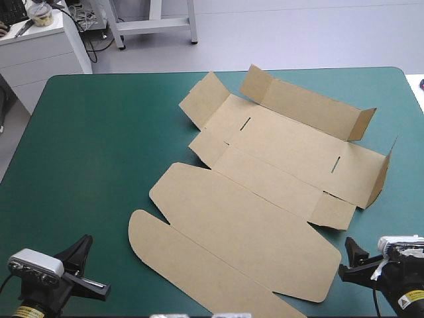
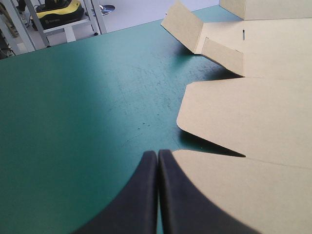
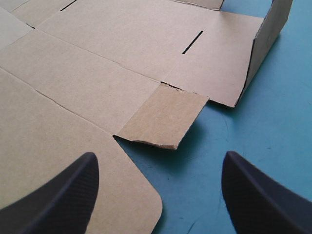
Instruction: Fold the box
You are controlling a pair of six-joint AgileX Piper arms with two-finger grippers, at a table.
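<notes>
While box (image 1: 265,179) lies flat mid-bench (image 1: 99,132), long creases running far-left to near-right, lid (image 1: 245,232) toward near edge: left claw (image 1: 79,255) off lid's rounded end, right claw (image 1: 350,257) just beside lid corner, nearer.
Left wrist: claw (image 2: 158,153) pressed together, box (image 2: 243,122) ahead, off to one side.
Right wrist: claw (image 3: 159,156) spread, lid corner between fingers, small flap (image 3: 163,117) ahead.
</notes>
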